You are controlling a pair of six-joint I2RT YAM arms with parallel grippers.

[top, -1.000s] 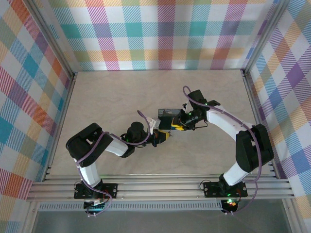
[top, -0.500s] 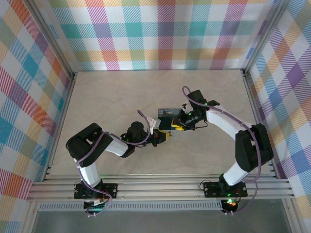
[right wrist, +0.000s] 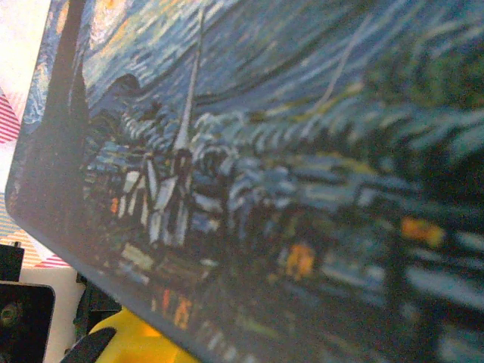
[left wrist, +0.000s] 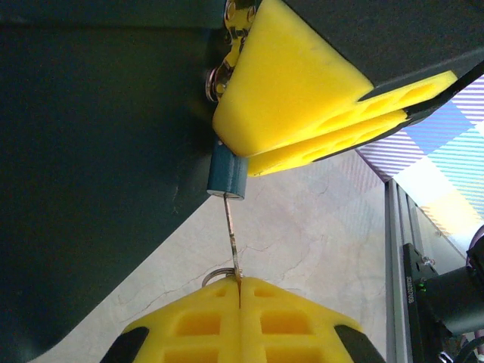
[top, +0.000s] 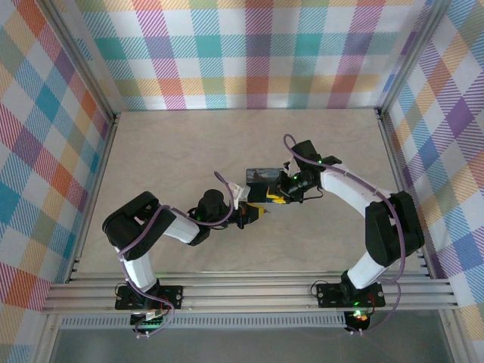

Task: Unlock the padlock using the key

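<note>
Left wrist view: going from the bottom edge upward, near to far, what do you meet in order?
The left gripper, shut on the key's ring end → key → small blue piece at the key's far tip → right gripper with its yellow fingers.

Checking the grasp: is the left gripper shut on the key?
Yes, the left gripper is closed, pinching the thin key at its yellow tips.

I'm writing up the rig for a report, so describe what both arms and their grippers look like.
The left arm and right arm have white links with bulky black joints, on black bases. Purple cables loop along each. The left gripper and right gripper have bright yellow fingers with moulded rectangular pockets.
</note>
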